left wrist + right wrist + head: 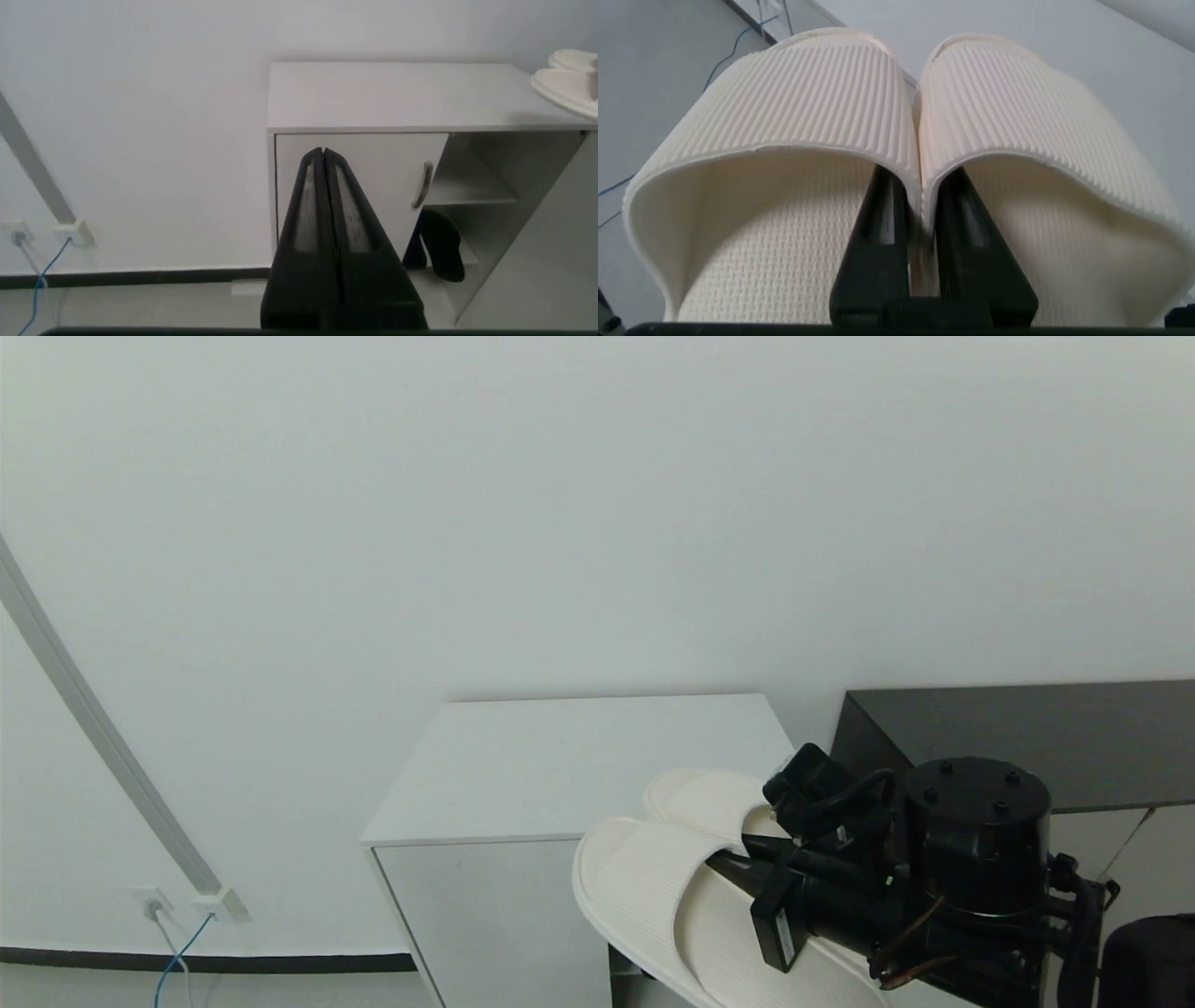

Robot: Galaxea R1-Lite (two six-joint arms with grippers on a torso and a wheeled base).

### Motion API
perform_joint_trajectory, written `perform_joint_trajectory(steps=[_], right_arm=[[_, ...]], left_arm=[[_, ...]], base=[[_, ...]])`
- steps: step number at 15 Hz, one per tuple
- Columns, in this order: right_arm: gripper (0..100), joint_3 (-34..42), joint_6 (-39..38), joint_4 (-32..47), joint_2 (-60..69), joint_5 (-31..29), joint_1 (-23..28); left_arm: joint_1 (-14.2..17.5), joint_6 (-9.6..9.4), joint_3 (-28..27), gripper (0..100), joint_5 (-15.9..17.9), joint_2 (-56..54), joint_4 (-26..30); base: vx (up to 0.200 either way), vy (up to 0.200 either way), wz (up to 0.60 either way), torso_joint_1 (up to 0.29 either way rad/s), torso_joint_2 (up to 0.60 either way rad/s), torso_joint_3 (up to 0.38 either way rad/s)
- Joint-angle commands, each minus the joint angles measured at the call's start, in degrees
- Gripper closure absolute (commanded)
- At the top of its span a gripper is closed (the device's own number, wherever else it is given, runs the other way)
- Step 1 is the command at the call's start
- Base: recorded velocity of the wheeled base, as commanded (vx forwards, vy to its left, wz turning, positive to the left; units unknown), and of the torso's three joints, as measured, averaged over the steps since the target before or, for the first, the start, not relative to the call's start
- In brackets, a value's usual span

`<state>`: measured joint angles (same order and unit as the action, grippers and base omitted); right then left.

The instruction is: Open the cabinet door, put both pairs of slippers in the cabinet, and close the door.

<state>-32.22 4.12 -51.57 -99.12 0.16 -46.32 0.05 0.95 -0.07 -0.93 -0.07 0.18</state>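
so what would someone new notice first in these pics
First, the pair of cream ribbed fabric slippers, pinched side by side in the right gripper's jaws and held up near the right end of the white rectangular cabinet top. Next, that cabinet's right side stands open, with dark slippers in its lower compartment. The left gripper hangs shut and empty, facing the cabinet.

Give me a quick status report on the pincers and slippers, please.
Left pincer shut, empty, facing cabinet. Right pincer shut on white slippers, up by cabinet top. One side open, dark slippers in lower compartment. Nothing seen blocking the opening.
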Motion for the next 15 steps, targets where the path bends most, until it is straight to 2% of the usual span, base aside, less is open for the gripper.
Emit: perform_joint_trajectory(steps=[1, 15], right_arm=[[100, 0.40, 0.01, 0.06, -0.37, 0.02, -0.17], [100, 2.42, -0.25, -2.22, -0.11, -0.07, -0.96]], left_arm=[[0.13, 0.02, -0.01, 100, -0.04, 0.07, -0.01], [0.13, 0.02, -0.01, 100, 0.05, 0.07, -0.01]], base=[[0.000, 0.000, 0.00, 0.000, 0.00, 0.000], [0.000, 0.000, 0.00, -0.008, 0.01, 0.009]])
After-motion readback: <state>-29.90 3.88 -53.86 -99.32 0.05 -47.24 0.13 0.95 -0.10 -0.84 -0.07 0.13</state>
